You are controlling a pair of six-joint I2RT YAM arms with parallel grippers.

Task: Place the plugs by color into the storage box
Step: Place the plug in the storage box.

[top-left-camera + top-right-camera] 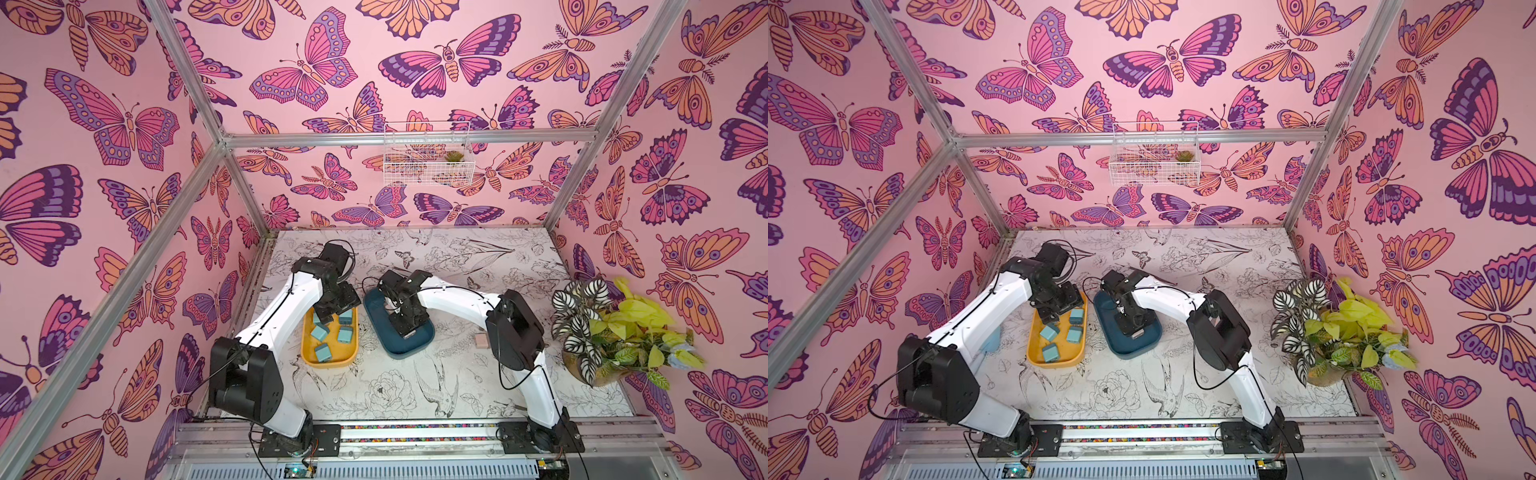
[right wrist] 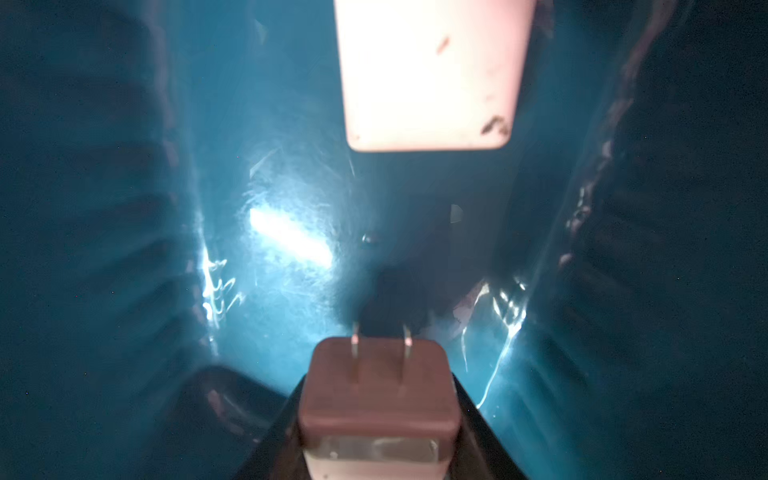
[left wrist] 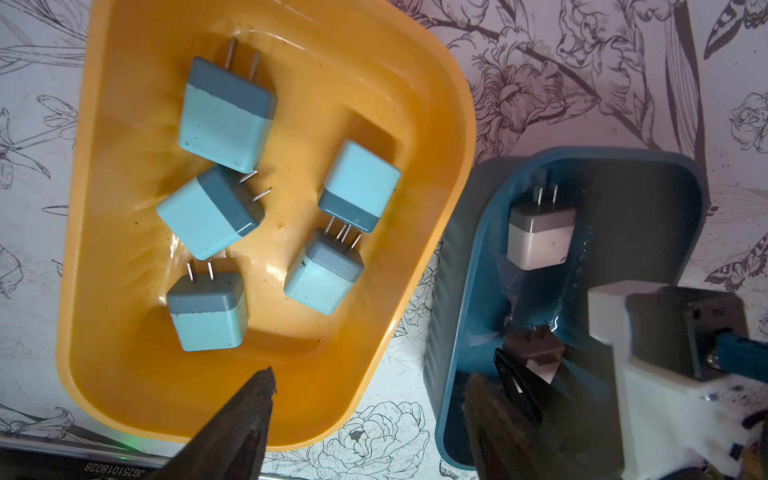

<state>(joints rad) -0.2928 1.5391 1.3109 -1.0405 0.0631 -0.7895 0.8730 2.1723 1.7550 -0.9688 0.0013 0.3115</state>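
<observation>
Table (image 1: 395,386): floral-print top, with two trays side by side near the middle, close but not touching. Potted plant (image 1: 615,328) stands at the table's right edge, well apart from both trays.

Yellow tray (image 1: 330,363), on my left side: holds five teal plugs (image 3: 226,120). All lie loose on its floor, with prongs pointing different ways. In the left wrist view, two of them lie prong end to prong end, with the prongs interleaved.

Blue tray (image 1: 399,353), on my right side: one pale pink plug (image 3: 540,245) lies flat on its floor.

Left gripper (image 3: 372,376): over the far end of the yellow tray in both top views. Jaws stand apart with nothing between them, and no plug is touched.

Right gripper (image 2: 377,380): down inside the blue tray, jaws closed on a second pink plug (image 2: 374,411). I grip it by its sides, prongs pointing away from my wrist toward the lying pink plug. The two pink plugs are apart. I cannot tell whether the held plug touches the tray floor.

Small pale pink block (image 1: 482,340) on the table just beside my right arm; too small to identify.
</observation>
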